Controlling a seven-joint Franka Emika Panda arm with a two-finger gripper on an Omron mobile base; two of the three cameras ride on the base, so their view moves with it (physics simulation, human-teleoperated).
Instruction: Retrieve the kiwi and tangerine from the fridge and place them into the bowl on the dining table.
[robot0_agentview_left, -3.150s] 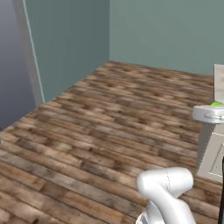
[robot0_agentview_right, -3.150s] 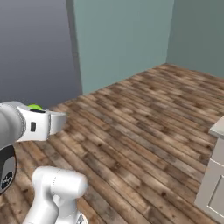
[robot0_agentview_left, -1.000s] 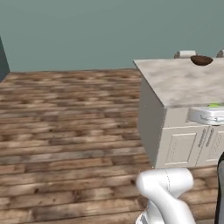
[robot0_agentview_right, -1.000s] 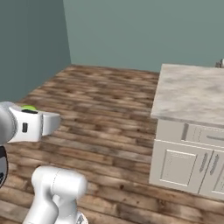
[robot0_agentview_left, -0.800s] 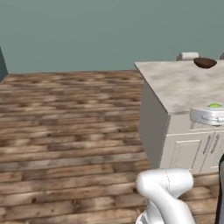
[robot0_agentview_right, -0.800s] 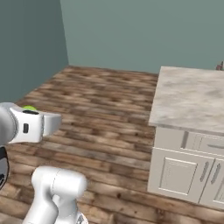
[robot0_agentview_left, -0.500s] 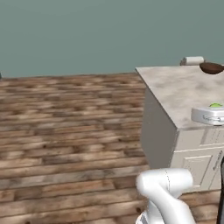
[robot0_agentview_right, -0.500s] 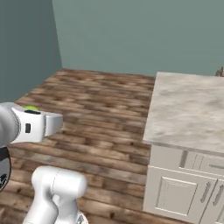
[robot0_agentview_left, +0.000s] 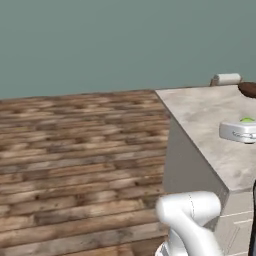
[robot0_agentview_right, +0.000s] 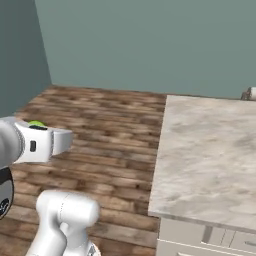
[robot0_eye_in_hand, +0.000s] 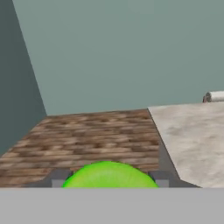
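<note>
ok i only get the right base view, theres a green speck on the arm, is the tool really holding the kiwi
Observer: Yes. The hand view shows the kiwi sitting between the tool's two finger tips.
Operator: and wheres the bowl, cant find it
Observer: In the left base view the dark brown bowl is cut off by the right edge of the picture, at the far end of the table.
</note>
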